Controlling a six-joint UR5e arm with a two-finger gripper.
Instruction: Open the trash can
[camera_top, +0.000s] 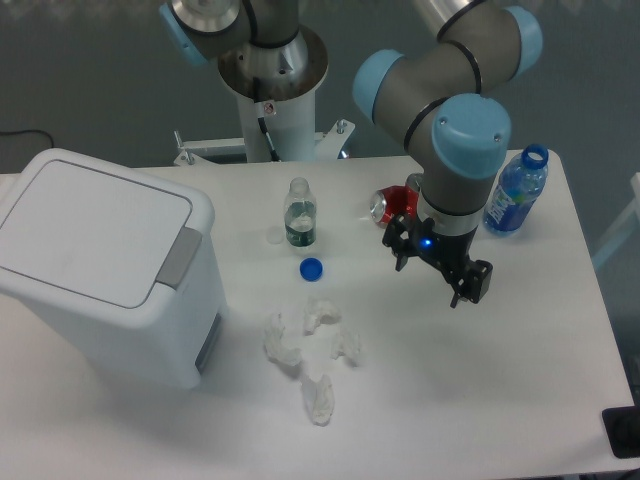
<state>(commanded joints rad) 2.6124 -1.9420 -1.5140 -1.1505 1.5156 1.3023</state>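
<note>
The trash can (100, 262) sat at the left end of the white table (500, 380) with its flat lid down and the grey tab on its right edge, well apart from the gripper (440, 268), which hung above the table's right half, near a red can (392, 204) lying on its side, with its dark fingers holding nothing and fully open. A blue bottle (517, 190) stood at the far right, a small clear bottle (300, 213) stood mid-table with a blue cap (311, 268) just in front of it, and crumpled white tissues (310, 355) lay nearer the front.
</note>
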